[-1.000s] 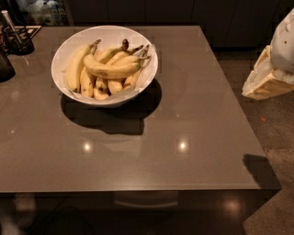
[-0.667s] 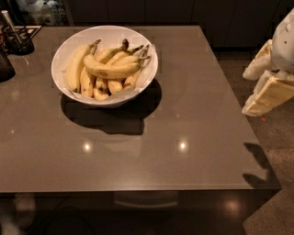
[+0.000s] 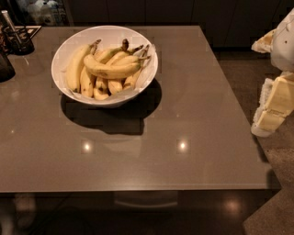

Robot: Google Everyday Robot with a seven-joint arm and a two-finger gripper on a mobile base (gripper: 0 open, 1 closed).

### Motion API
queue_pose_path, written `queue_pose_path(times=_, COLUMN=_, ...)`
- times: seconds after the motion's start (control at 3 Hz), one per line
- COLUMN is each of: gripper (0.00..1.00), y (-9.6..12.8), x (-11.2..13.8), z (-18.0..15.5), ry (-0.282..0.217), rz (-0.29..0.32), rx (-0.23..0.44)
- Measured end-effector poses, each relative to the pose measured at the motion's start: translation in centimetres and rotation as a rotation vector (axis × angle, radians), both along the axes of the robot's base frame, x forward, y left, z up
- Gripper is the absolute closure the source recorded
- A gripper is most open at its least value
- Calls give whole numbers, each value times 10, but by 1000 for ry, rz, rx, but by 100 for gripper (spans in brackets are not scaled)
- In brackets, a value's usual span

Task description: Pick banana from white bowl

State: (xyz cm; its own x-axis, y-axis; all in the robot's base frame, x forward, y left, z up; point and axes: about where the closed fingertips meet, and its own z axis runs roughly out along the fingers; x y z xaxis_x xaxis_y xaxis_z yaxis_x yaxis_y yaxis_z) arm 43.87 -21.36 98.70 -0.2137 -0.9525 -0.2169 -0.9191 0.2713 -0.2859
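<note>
A wide white bowl [image 3: 64, 55] stands at the back left of the grey table [image 3: 193, 110]. It holds several yellow bananas. The long curved banana [image 3: 110, 70] lies across the top of the pile, with its dark stem pointing right. My gripper [image 3: 268, 114], cream and white, hangs at the right edge of the view, beyond the table's right edge and far from the bowl. It holds nothing that I can see.
A small dark utensil holder [image 3: 18, 40] stands at the back left corner, and another dark object [image 3: 4, 68] sits at the left edge. Dark cabinets [image 3: 183, 13] run behind the table. Speckled floor [image 3: 275, 193] lies to the right.
My gripper has opened fully at the right side of the view, beside the table's right edge. The bowl and bananas have not moved.
</note>
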Motion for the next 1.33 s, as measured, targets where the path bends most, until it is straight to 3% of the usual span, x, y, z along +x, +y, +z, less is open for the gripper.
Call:
queue_pose_path(times=0.33, gripper=0, y=1, x=1, z=2, ry=-8, rz=-11, rx=-14)
queue_pose_path(times=1.0, gripper=0, y=46, x=31, z=39, ry=4, rz=-102, rx=-61)
queue_pose_path(times=1.33, gripper=0, y=75, x=47, z=48, ry=18, rz=-54, rx=-34)
